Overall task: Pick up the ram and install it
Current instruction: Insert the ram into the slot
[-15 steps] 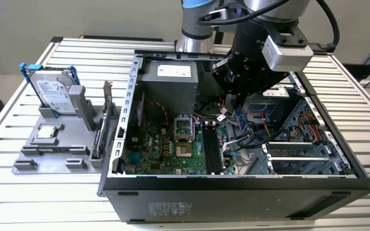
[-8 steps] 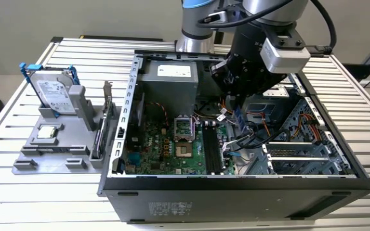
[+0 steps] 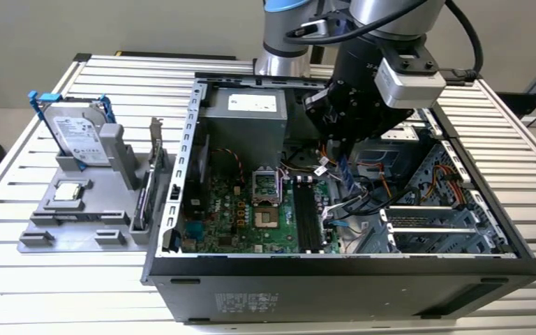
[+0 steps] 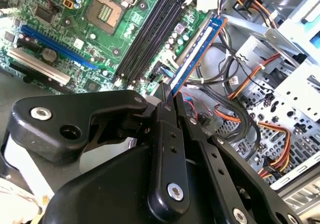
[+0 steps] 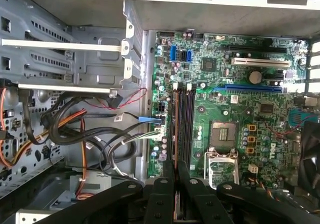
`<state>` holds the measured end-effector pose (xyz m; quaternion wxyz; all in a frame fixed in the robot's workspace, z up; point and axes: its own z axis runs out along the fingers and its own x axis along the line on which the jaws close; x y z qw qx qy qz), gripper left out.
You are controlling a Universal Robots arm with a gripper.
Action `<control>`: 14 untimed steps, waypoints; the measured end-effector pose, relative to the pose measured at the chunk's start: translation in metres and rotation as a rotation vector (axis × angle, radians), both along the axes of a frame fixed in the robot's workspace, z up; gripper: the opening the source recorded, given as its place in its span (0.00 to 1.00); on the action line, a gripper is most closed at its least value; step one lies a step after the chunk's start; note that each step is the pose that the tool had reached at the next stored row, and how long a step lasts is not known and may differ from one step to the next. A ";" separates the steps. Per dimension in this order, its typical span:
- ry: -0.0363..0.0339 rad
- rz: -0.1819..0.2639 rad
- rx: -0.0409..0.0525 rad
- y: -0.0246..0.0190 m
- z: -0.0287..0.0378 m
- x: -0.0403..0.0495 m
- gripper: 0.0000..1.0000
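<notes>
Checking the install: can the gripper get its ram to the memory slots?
Probably yes: the gripper holds the ram parallel to the memory slots and just beside them, though cables lie around and under it.

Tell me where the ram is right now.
In both wrist views the ram is held edge-on in the gripper inside the computer case, lined up beside the black memory slots near the processor socket.

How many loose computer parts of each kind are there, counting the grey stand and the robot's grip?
hard drive on the stand: 1
silver square chip on the stand: 1
expansion card on the stand: 1
ram in the gripper: 1
Total: 4
</notes>
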<state>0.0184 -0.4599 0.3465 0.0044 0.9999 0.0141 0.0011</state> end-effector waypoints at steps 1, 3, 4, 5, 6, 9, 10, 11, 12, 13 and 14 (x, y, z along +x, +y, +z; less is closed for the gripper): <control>0.0000 0.000 -0.0006 0.0002 -0.0006 0.0000 0.00; 0.0000 0.000 -0.0020 0.0007 -0.0017 0.0000 0.00; 0.0001 0.000 -0.0029 0.0009 -0.0023 0.0000 0.00; 0.0001 0.000 -0.0037 0.0012 -0.0029 0.0000 0.00; 0.0000 0.000 -0.0045 0.0015 -0.0036 0.0000 0.00; 0.0000 0.000 -0.0071 0.0025 -0.0057 0.0000 0.00; 0.0000 0.000 -0.0078 0.0028 -0.0064 0.0000 0.00; 0.0001 0.000 -0.0084 0.0030 -0.0072 0.0000 0.00; 0.0001 0.000 -0.0091 0.0032 -0.0079 0.0000 0.00; 0.0001 0.000 -0.0094 0.0034 -0.0087 0.0000 0.00; 0.0001 0.000 -0.0098 0.0036 -0.0095 0.0000 0.00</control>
